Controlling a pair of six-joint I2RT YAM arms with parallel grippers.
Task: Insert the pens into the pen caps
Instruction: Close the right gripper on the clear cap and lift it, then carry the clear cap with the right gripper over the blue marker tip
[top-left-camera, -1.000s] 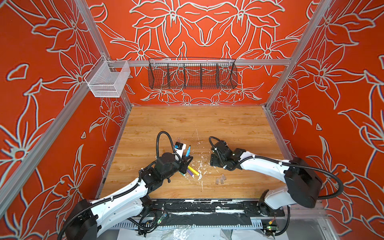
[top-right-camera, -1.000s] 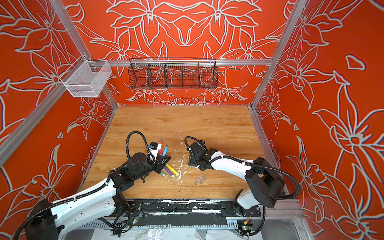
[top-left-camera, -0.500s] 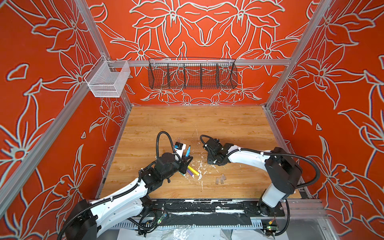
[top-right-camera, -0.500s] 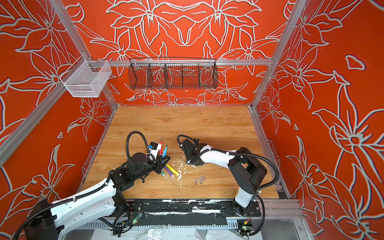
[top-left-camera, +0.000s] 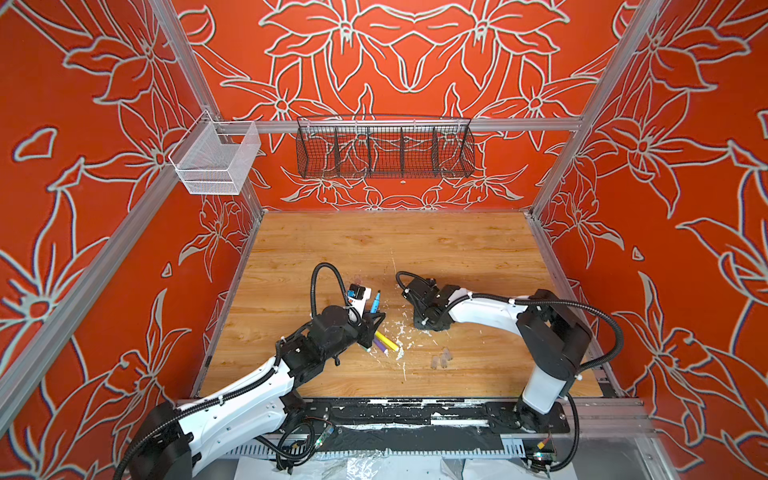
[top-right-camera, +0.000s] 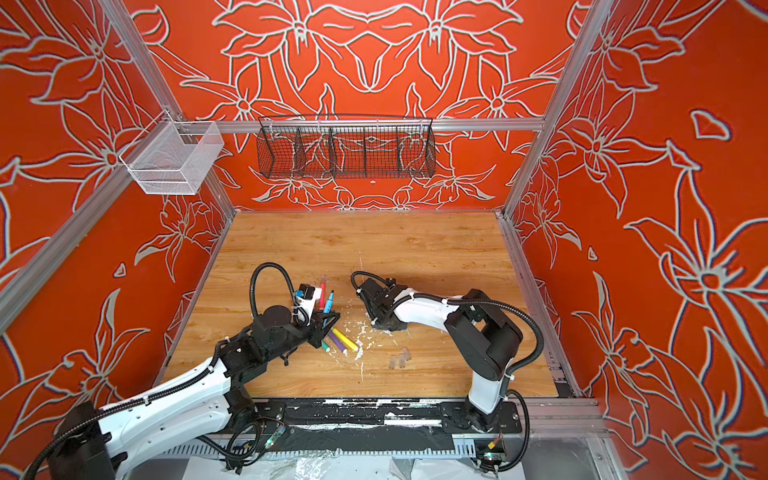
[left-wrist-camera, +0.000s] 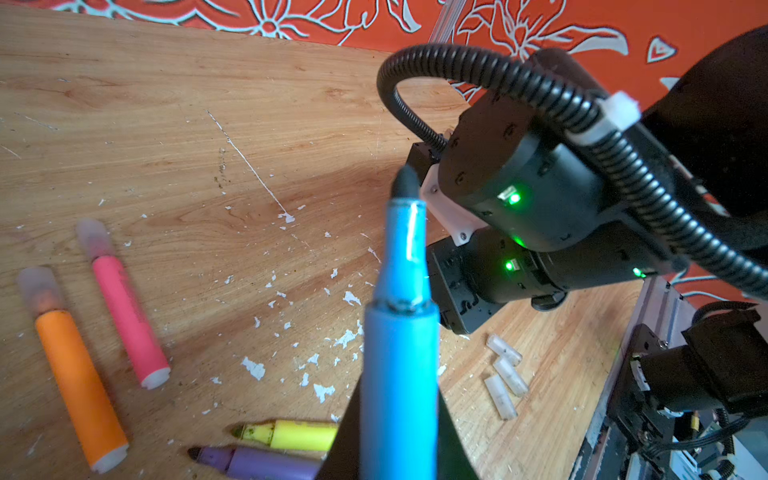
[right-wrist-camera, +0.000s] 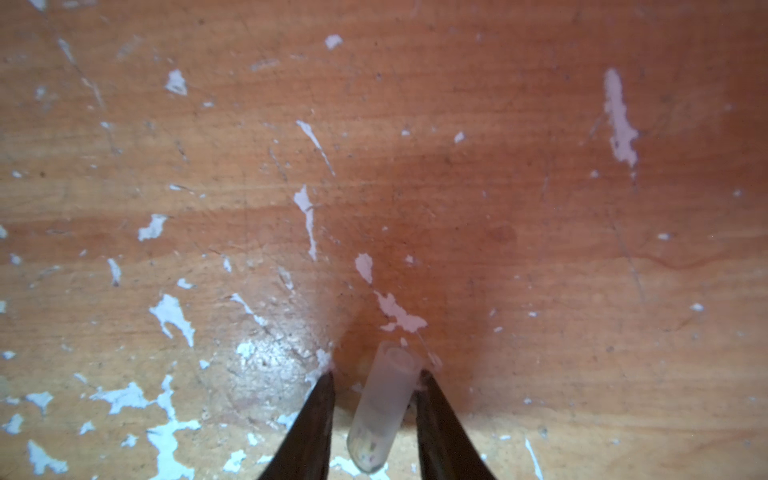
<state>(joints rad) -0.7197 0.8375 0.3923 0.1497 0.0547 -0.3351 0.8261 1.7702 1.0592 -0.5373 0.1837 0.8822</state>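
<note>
One cap (right-wrist-camera: 384, 405) between right fingers (right-wrist-camera: 316, 424), hidden overhead.

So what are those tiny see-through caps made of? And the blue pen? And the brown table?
The tiny translucent tube-shaped caps look like frosted plastic: milky, letting light through. The blue marker pen seems smooth plastic, matte with a glint on its neck. The brown table shows wood grain, maybe laminate, scuffed with white flecks.

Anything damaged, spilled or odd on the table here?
White flecks litter the middle of the table, like chipped coating, and a thin white scratch runs up from them. Looks like surface wear, not a spill.
</note>
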